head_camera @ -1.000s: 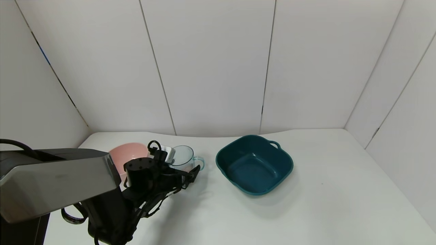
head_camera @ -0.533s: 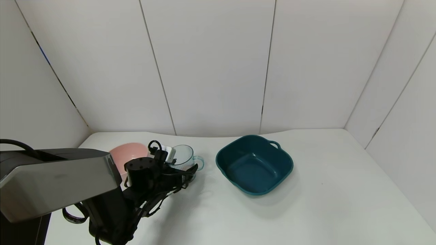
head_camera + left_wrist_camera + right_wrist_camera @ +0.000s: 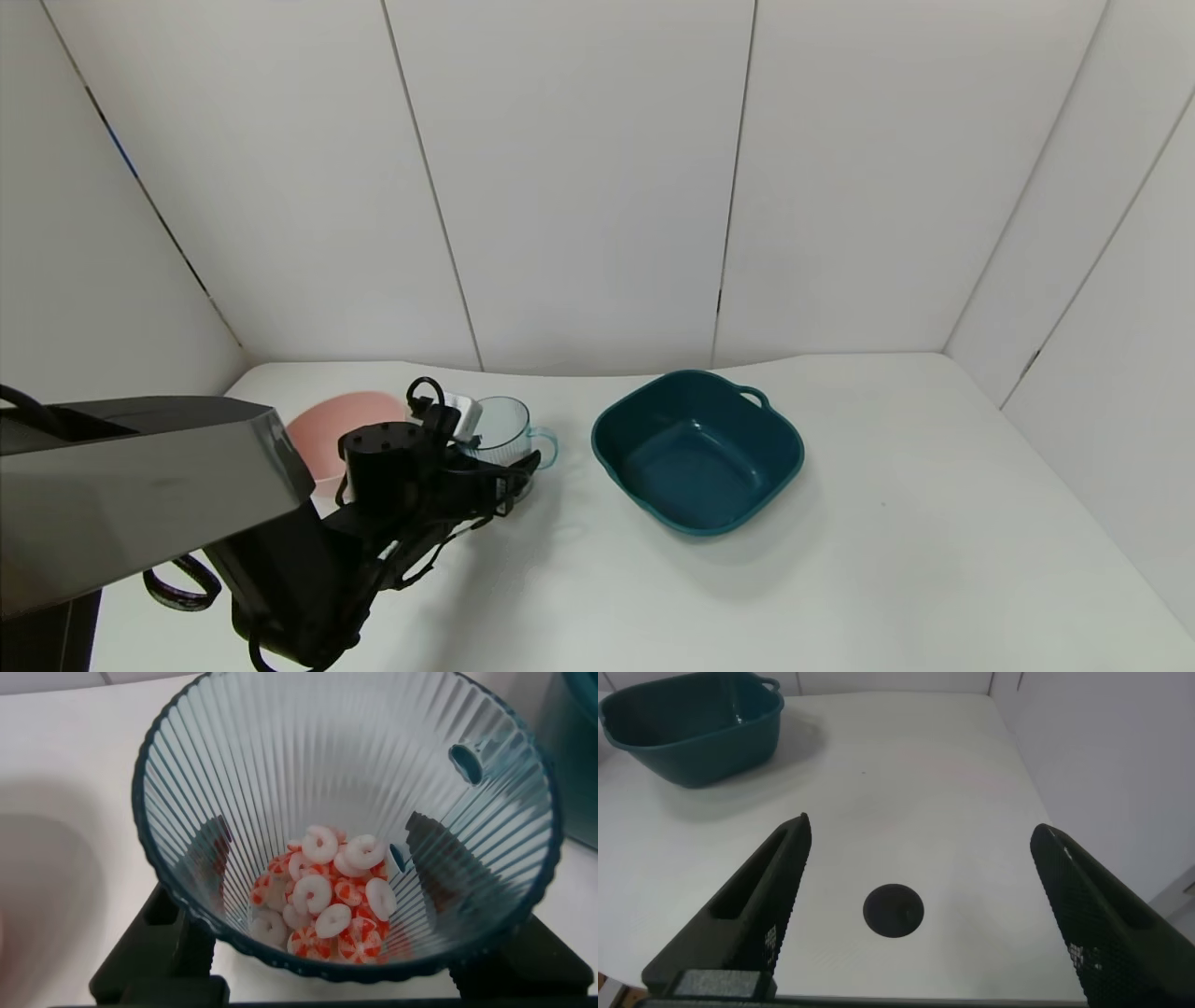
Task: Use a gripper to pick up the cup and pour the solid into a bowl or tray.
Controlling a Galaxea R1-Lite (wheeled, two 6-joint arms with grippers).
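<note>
Ribbed pale-blue cup (image 3: pixel 346 821) sits clamped between my left gripper's (image 3: pixel 318 859) fingers, kept upright so the solid (image 3: pixel 327 905) stays in; teal basin (image 3: pixel 698 450) waits beyond. Right gripper (image 3: pixel 920 905) hangs open, idle.

Bright, even light fills every view, seemingly from overhead, and the white tabletop (image 3: pixel 840 579) and wall panels (image 3: pixel 579 187) show no harsh glare. Shadows are soft: a faint grey one spreads on the tabletop in front of the teal basin (image 3: pixel 698 452), and a diffuse one lies under the left arm (image 3: pixel 373 523). In the head view the straight panel seams splay outward toward the edges. The grey housing (image 3: pixel 140 485) close to the head camera looks soft. In the left wrist view the ribbed cup (image 3: pixel 346 812) and the orange-and-white pieces (image 3: pixel 322 905) are sharp, while the surroundings blur. The right wrist view shows its claw fingers (image 3: pixel 757 905) slightly soft.
</note>
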